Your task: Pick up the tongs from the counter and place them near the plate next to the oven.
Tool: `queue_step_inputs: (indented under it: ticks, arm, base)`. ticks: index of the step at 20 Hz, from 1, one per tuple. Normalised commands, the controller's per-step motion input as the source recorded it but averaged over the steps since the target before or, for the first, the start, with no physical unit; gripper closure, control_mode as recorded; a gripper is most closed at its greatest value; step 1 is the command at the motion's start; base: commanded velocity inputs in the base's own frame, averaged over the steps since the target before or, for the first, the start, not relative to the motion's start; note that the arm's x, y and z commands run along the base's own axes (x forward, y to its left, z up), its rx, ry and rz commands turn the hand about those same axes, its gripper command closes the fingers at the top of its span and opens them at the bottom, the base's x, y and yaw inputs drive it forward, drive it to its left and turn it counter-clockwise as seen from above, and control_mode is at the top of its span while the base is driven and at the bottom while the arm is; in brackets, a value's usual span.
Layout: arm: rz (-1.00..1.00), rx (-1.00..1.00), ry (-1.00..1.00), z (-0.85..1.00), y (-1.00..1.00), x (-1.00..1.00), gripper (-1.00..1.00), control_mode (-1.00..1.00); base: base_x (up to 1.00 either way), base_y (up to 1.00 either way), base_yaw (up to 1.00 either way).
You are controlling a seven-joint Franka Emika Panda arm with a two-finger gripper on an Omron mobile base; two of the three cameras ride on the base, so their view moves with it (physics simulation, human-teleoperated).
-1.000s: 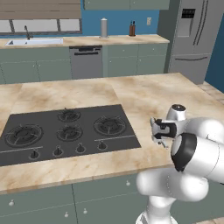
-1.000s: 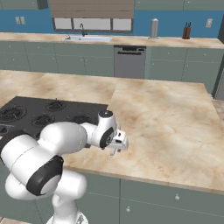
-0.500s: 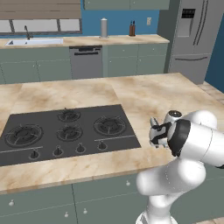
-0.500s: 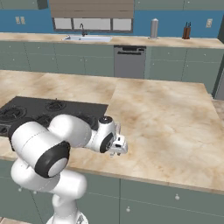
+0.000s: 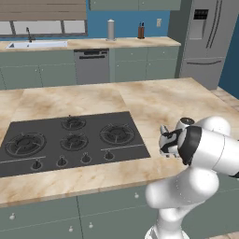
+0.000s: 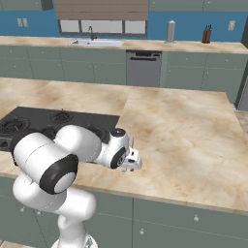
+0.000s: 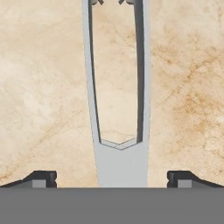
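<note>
Gripper [image 7: 112,179] hanging wide open over the tongs [image 7: 117,109], holding nothing; fingertips [image 7: 41,178] standing either side of the joined end. Tongs lying flat on the beige counter [image 5: 149,100], right of the black cooktop [image 5: 70,140]. Sink [image 6: 97,42], dishwasher [image 6: 144,68] and fridge [image 5: 205,42] sitting well behind.

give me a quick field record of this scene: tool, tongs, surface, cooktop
tool: open, hovering low over the tongs, fingertips either side of the joined end, not touching
tongs: slim silver-grey metal tongs, flat on the counter, arms running away from the tool
surface: beige marble-patterned counter
cooktop: black gas cooktop, beside the arm
</note>
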Motion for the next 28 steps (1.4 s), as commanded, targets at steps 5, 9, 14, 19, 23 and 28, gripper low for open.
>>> queue_step_inputs:
  ticks: [5,9,14,19,23,28]
  arm:
    - [0.0,0.0,0.0,0.0,0.0,0.0,1.0,-1.0]
    - [0.0,0.0,0.0,0.0,0.0,0.0,1.0,-1.0]
    - [0.0,0.0,-0.04,0.1,0.02,-0.11,1.0,-1.0]
    - [0.0,0.0,-0.1,0.9,0.1,-0.38,1.0,-1.0]
    - [0.0,0.0,-0.08,1.0,0.21,-0.41,1.0,-1.0]
    - [0.0,0.0,-0.01,1.0,0.25,-0.54,1.0,-1.0]
  base:
    - [0.0,0.0,0.0]
    - [0.0,0.0,0.0]
    - [0.0,0.0,0.0]
    - [0.0,0.0,0.0]
    - [0.0,0.0,0.0]
    - [0.0,0.0,0.0]
